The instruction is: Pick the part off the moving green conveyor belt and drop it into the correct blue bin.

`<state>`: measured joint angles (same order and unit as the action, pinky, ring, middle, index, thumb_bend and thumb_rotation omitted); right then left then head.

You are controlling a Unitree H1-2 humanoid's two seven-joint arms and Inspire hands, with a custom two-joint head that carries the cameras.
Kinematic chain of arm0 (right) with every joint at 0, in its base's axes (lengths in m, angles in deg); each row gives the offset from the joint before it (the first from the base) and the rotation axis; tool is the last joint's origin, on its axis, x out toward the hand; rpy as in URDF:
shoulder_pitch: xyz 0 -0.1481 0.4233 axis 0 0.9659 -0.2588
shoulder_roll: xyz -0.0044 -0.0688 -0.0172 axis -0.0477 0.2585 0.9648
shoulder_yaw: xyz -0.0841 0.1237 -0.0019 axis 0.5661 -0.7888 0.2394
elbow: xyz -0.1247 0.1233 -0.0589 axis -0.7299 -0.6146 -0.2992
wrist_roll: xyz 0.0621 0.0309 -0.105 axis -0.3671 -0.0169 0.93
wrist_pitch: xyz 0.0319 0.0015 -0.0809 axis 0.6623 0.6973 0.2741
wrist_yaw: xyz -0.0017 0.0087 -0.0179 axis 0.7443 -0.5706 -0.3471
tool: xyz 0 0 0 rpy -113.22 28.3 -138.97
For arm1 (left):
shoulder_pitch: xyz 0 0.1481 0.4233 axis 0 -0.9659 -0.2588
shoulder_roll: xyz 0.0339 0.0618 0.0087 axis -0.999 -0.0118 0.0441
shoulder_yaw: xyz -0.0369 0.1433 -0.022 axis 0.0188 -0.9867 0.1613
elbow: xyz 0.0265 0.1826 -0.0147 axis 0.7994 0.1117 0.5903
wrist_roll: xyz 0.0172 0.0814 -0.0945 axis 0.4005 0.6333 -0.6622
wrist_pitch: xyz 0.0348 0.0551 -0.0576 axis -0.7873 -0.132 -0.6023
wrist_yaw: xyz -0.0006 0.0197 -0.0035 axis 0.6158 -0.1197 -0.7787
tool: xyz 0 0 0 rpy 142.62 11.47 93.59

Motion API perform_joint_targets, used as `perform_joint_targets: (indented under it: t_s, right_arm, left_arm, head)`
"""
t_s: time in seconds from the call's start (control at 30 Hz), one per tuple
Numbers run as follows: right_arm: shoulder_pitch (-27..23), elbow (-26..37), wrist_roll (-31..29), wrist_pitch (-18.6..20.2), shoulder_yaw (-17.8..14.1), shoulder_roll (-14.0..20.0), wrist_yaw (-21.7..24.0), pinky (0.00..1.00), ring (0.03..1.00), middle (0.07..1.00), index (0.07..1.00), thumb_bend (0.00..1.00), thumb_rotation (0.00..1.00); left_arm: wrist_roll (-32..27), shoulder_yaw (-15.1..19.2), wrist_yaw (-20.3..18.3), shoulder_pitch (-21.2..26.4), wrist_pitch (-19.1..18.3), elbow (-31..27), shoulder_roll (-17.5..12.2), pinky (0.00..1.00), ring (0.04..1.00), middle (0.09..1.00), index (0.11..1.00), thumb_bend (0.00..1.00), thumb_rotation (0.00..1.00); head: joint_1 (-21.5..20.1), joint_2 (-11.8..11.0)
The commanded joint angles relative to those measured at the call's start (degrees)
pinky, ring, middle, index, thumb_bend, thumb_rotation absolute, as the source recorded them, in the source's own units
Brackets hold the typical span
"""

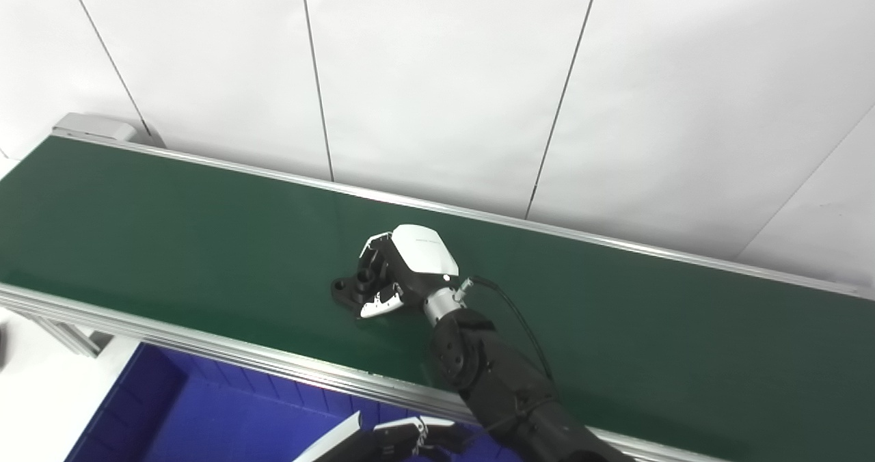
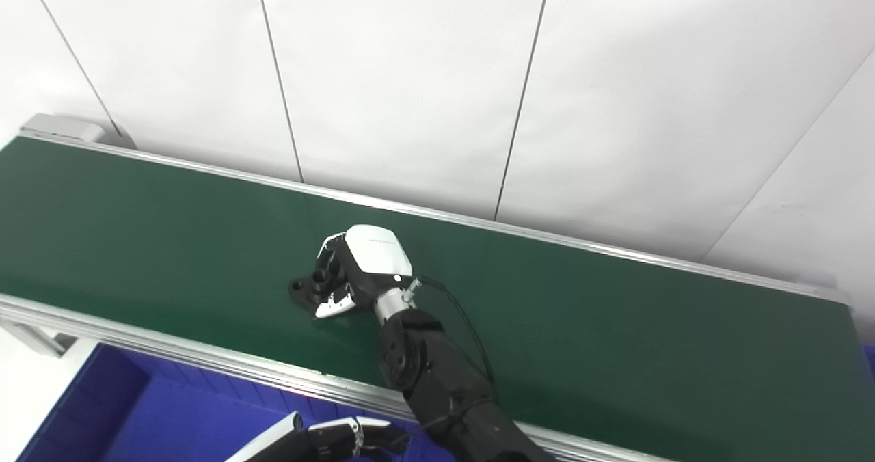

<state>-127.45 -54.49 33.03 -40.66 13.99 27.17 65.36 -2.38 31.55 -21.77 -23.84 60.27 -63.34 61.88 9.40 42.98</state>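
Two robot hands showed, w/ one green conveyor belt [image 1: 171, 243] as the big landmark. The right robot hand [image 1: 403, 267] sat down on the belt, about midway along it & nearer its back rail than its front rail. Its fingers [image 1: 383, 303] were curled in around a small black part [image 1: 345, 290]. The part lay flat on the belt, touching it, w/ a bit poking out on the side of the hand toward the belt's left end. So that hand was closed on the part, but the part was not lifted off the belt.

The left robot hand [image 1: 403, 438] was low, just past the belt's front rail, over a blue bin [image 1: 178, 407]. Only a bit of it showed at the pic's bottom edge, so I couldn't tell if its fingers were apart or together.

The blue bin sat under & in front of the belt. A white wall [image 1: 437, 72] stood behind the belt's back rail.
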Motion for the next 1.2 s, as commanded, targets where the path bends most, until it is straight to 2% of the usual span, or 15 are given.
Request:
perform_joint_targets:
  t_s: [0.0, 0.2, 0.3, 0.6, 0.9, 1.17]
  right_arm:
    - [0.49, 1.03, -0.84, -1.23, 0.36, -0.86, 4.22, 0.42, 0.414, 0.487, 0.516, 0.52, 0.00]
    - [2.06, 5.24, -2.31, -0.93, -1.02, 0.80, 6.38, 0.42, 0.405, 0.498, 0.534, 0.51, 0.00]
    - [3.31, 8.70, -2.55, 0.51, -1.63, 2.13, 7.34, 0.43, 0.409, 0.508, 0.529, 0.51, 0.00]
    - [7.15, 20.35, -2.53, 4.29, -4.99, 6.21, 9.95, 0.46, 0.420, 0.517, 0.510, 0.52, 0.00]
    - [11.19, 33.78, -2.21, 4.99, -9.09, 10.39, 10.11, 0.41, 0.409, 0.507, 0.521, 0.52, 0.00]
    - [17.57, 49.50, -2.40, 8.95, -12.64, 13.09, 13.14, 0.41, 0.405, 0.486, 0.540, 0.51, 0.00]
  left_arm:
    - [-0.76, 0.14, -0.13, -0.04, 1.36, -1.57, -0.44, 0.76, 0.822, 0.839, 0.813, 0.43, 0.34]
    - [-1.34, 0.05, -0.41, 0.34, 0.96, -1.10, -0.44, 0.77, 0.826, 0.842, 0.815, 0.43, 0.35]
    - [-1.96, -0.02, -0.62, 0.56, 0.21, -0.86, -0.55, 0.79, 0.837, 0.850, 0.822, 0.43, 0.36]
    - [-3.22, 0.24, -1.84, 2.03, 2.15, 1.52, -0.58, 0.81, 0.851, 0.862, 0.838, 0.42, 0.35]
    - [-4.45, 1.10, -2.75, 2.89, 2.22, 2.53, -1.00, 0.82, 0.857, 0.867, 0.841, 0.39, 0.36]
    - [-4.77, 1.54, -3.51, 3.56, 3.14, 3.69, -1.28, 0.83, 0.869, 0.875, 0.848, 0.36, 0.38]
  head:
    - [0.02, 0.15]
    - [-0.62, 0.35]
    - [-0.84, 0.31]
    - [-2.48, 0.47]
    - [-5.11, 1.16]
    - [-7.41, 1.54]
